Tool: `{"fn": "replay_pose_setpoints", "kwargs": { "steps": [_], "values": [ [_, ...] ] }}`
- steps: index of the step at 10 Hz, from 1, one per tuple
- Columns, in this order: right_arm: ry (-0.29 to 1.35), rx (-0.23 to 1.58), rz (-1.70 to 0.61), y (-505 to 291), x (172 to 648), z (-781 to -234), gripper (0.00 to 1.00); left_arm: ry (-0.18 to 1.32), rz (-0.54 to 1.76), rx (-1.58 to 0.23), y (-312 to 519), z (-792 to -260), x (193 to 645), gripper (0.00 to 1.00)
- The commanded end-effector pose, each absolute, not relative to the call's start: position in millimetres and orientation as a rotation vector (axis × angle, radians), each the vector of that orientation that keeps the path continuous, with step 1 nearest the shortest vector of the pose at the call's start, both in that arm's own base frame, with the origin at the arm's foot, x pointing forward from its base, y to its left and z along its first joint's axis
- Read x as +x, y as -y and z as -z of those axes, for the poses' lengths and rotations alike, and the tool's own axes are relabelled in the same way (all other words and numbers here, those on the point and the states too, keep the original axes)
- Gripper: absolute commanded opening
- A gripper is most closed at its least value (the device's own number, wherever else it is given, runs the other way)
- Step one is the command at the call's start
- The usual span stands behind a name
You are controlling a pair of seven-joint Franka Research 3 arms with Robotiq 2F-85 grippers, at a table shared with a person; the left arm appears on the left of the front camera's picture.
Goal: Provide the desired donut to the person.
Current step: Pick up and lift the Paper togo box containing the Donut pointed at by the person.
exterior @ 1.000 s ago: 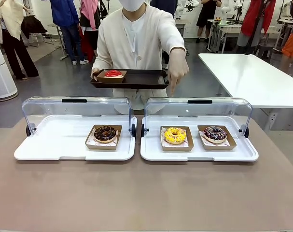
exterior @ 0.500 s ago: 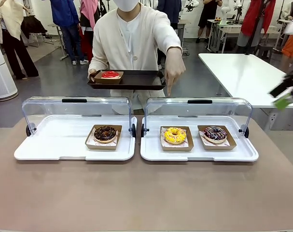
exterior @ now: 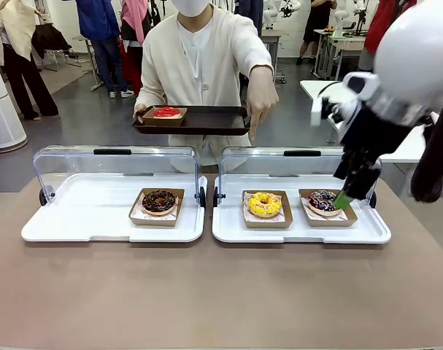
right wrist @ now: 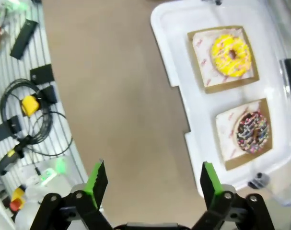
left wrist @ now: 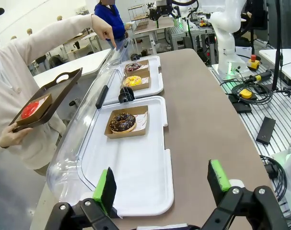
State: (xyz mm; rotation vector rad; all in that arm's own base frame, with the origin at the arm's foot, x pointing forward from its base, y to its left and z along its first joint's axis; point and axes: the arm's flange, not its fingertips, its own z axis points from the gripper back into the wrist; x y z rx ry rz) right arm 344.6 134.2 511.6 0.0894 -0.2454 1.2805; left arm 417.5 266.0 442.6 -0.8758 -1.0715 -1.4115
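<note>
Jaws spread wide and empty on both arms: the left gripper (left wrist: 162, 184) hovers at the end of the left white plastic lidded tray (left wrist: 131, 177), and the right gripper (right wrist: 155, 184) hangs near the dark sprinkled donut (right wrist: 252, 132). Next to that donut, the yellow-iced ring donut (exterior: 264, 204) sits in its brown card holder (exterior: 249, 219). Beyond, the person in a cream cardigan (exterior: 199, 65) holds a black rectangular tray (exterior: 210, 120) and points one hand (exterior: 261, 102) down towards the yellow donut.

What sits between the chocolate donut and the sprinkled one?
Front view: the yellow donut, in its cardboard tray, lies between the chocolate donut and the sprinkled donut.
</note>
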Motion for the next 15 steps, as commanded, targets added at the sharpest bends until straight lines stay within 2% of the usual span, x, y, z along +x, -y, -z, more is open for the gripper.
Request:
{"fn": "replay_pose_setpoints", "kwargs": {
  "steps": [1, 13, 15],
  "values": [
    [0.237, 0.027, -1.263, -141, 353, -493, 1.00, 1.064, 1.397, -0.878, -267, -445, 416, 1.00],
    [0.261, 0.077, -1.307, -141, 348, -498, 1.00, 1.064, 1.397, -0.878, -267, -445, 416, 1.00],
    [0.179, 0.001, -1.398, -188, 368, -474, 1.00, 1.064, 1.397, -0.878, -267, -445, 416, 1.00]
  ]
}}
